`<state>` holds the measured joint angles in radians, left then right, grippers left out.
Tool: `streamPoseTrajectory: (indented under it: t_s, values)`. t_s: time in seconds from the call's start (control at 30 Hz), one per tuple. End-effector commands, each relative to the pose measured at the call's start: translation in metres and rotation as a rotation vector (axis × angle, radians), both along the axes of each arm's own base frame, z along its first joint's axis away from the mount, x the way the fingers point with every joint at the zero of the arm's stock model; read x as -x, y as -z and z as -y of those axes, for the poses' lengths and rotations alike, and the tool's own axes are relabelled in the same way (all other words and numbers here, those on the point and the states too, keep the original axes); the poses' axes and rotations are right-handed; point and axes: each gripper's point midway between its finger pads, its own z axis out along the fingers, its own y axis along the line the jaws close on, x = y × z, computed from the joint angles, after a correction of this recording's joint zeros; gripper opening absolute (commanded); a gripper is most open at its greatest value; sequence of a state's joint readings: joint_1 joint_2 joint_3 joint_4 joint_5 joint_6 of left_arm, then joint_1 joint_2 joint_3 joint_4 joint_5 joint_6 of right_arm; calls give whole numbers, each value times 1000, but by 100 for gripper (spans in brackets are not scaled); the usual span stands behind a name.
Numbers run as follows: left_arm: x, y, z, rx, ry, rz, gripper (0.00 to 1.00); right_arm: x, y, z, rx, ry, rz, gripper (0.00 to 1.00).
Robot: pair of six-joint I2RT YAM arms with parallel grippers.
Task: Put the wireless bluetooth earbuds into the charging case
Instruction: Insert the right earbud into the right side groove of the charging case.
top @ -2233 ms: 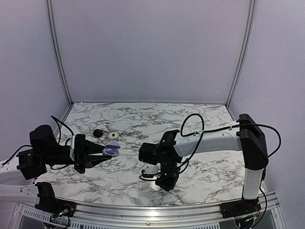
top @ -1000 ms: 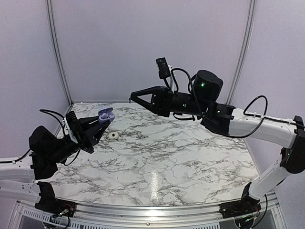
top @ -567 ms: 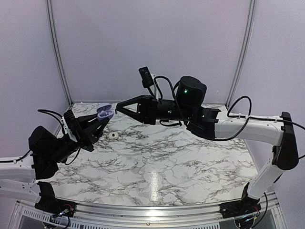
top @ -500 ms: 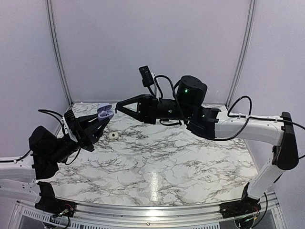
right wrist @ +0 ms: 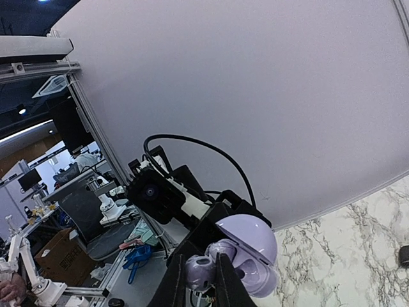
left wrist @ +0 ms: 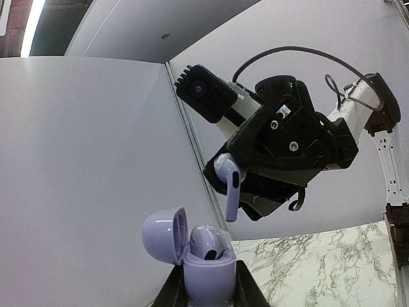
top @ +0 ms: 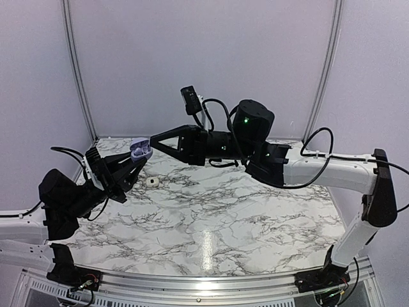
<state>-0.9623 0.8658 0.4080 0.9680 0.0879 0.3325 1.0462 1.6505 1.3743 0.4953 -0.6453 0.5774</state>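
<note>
My left gripper [top: 137,157] is raised off the table and shut on a pale lilac charging case [left wrist: 208,275], which stands upright with its lid [left wrist: 162,234] swung open to the left. One lilac earbud [left wrist: 208,242] sits in the case. My right gripper [top: 153,139] reaches in from the right and is shut on a second lilac earbud [left wrist: 229,184]. Its stem points down, just above and to the right of the open case and apart from it. In the right wrist view this earbud [right wrist: 200,271] is pinched between my fingers, with the open case [right wrist: 250,252] right behind it.
A small white rounded object [top: 152,182] lies on the marble table [top: 211,217] below the two grippers. A dark object [right wrist: 404,256] shows at the right edge of the right wrist view. Metal frame posts [top: 77,70] and the back wall stand close behind.
My right arm has swung left and well up, bringing the earbud from near the table to just beside the case. My left gripper has risen a little and keeps hold of the case.
</note>
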Motion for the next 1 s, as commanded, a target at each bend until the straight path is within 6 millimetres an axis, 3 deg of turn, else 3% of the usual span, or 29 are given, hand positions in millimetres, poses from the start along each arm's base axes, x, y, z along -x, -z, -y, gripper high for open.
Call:
streamPoseTrajectory:
  t_s: [0.0,0.53,0.97]
  values:
    - [5,-10,-3,39,14,30,0,3,-14,-4,-35,-13,14,10]
    - [7,-13,-3,40,16,50,0,-7,4,-15,12,13,-25,10]
    - [10,-15,-6,52,23,53,0,-16,11,-15,47,67,-53,23]
